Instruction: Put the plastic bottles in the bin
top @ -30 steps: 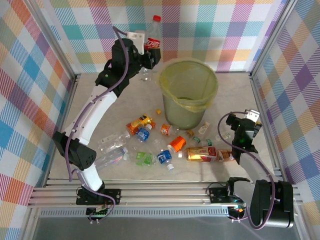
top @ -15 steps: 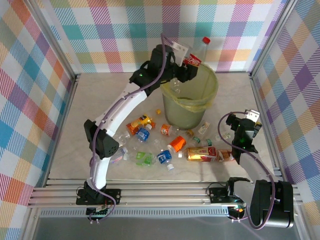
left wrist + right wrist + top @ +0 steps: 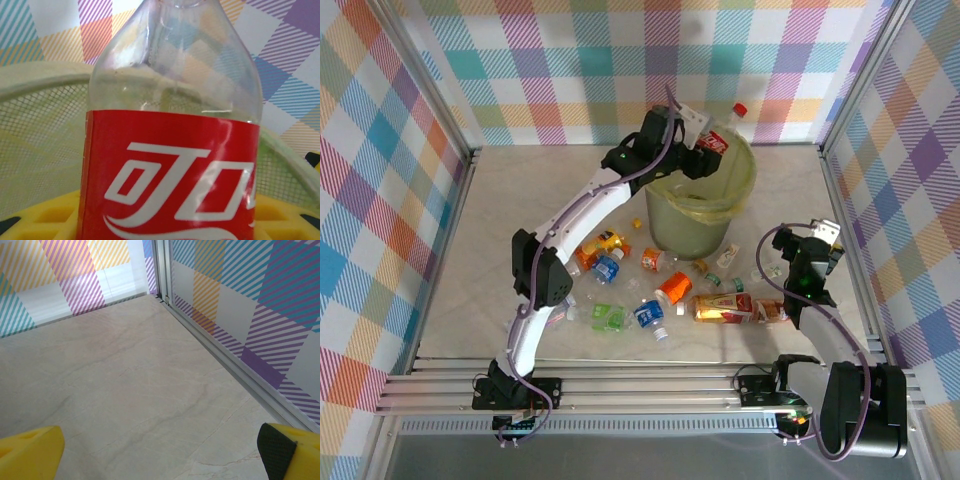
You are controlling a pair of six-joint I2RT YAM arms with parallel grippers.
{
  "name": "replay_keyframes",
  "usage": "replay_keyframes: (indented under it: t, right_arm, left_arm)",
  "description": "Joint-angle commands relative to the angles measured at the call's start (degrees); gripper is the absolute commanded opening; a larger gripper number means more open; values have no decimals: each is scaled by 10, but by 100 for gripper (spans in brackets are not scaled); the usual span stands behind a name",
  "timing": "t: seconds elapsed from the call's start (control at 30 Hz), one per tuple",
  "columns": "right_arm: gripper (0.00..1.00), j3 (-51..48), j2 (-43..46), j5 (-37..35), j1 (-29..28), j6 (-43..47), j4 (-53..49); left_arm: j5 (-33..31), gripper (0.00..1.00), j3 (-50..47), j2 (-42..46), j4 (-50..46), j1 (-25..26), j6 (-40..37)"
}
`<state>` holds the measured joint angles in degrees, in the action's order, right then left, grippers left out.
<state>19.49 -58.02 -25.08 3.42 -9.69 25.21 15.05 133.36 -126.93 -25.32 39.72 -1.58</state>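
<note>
Seen from above, the left arm stretches far across the pale marbled surface [image 3: 490, 220]. Its left end effector [image 3: 703, 150] is closed narrowly around a clear red-labelled bottle [image 3: 722, 138] with a red cap. The bottle is tilted, cap up and to the right, and held in the air above the back part of the opening of the bin [image 3: 748, 180]. The bin is a pale-green bucket with a yellowish liner folded over its rim, standing toward the back of the surface.

The left wrist camera shows the bottle's red label with white lettering up close, yellow fingers [image 3: 50, 215] at its base and the bin's meshed rim behind it.

The other plastic bottles [image 3: 673, 288] lie scattered on the surface just in front of the bin, with orange, blue, green and red labels, some of them crushed.

The right end effector [image 3: 810, 262] hangs low at the right side, near the rightmost bottles. Its jaws are spread wide and hold nothing, and its wrist camera sees bare surface between the yellow fingertips [image 3: 30, 450]
</note>
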Motion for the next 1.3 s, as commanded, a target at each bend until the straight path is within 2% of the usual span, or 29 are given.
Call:
replay_keyframes:
  t: [0.0,0.1,0.2,0.4,0.6,0.8,0.93,1.07,1.13,1.27]
  right_arm:
    - [100,-2,7,-7,3,-6,0]
    - [100,4,10,-7,4,-16,-13]
    - [100,23,23,-9,4,-42,-72]
    - [100,93,79,-40,3,-142,-296]
    - [100,179,120,-31,4,-236,-542]
    - [100,240,135,4,3,-271,-714]
    - [100,259,147,30,4,-283,-778]
    - [100,273,155,102,3,-283,-812]
    - [100,278,160,139,3,-284,-830]
    - [100,278,169,164,3,-300,-866]
  left_arm:
    - [13,46,4,-18,15,3,-16]
    - [3,47,-3,-27,17,3,-23]
    - [-5,50,-11,-32,20,4,-33]
    - [-18,68,-17,-40,19,3,-53]
    - [-27,85,-18,-43,21,3,-59]
    - [-39,93,-19,-31,17,3,-68]
    - [-53,95,-26,-13,17,3,-69]
    - [-66,100,-47,24,24,2,-68]
    - [-72,100,-65,50,31,3,-68]
    - [-85,100,-115,108,53,3,-64]
